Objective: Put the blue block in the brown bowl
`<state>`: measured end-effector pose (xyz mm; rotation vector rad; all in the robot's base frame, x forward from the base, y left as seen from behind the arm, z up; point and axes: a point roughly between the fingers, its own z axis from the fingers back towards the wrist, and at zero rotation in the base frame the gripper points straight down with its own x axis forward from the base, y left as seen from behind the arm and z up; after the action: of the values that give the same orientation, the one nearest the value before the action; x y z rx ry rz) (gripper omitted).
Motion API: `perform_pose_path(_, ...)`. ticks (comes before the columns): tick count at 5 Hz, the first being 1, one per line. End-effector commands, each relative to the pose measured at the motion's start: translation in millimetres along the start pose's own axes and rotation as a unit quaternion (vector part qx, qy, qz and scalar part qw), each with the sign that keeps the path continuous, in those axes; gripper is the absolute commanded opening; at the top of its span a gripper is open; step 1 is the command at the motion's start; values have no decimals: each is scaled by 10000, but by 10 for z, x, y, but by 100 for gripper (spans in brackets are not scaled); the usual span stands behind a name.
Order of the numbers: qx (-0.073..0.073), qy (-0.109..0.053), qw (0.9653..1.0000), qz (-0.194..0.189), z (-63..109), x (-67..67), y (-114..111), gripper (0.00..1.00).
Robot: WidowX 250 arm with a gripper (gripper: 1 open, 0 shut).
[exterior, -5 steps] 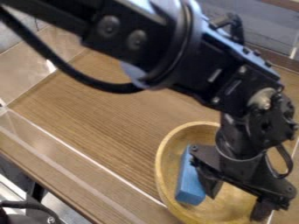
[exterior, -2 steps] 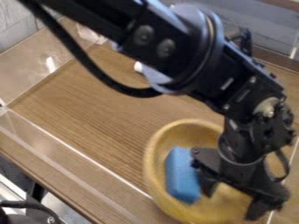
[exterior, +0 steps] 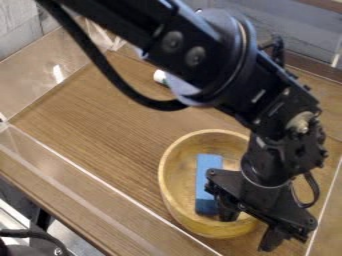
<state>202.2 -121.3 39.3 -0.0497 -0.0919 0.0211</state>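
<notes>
Wood-grain table (exterior: 94,130) with clear side walls. Brown bowl (exterior: 181,195) at near right, directly under black arm. Blue block (exterior: 210,183) inside bowl, standing on edge, just left of gripper (exterior: 254,215). Gripper points down into bowl; jaw spacing cannot be made out, contact with block unclear.

soft, even indoor light, fairly bright. a small white glare spot sits on the clear side wall at upper left. the black robot arm (exterior: 201,60) looks slightly smeared; the whole picture is low-resolution and grainy.
</notes>
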Motion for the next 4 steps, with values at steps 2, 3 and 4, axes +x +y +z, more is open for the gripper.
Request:
perform_pose_path(2, -76, -162, 9998, 70, 128, 106, 4, 0)
perform_pose_path(3, -70, -162, 9998, 65, 158, 113, 17, 0)
perform_pose_path(4, -64, -160, 9998, 62, 186, 120, 30, 0)
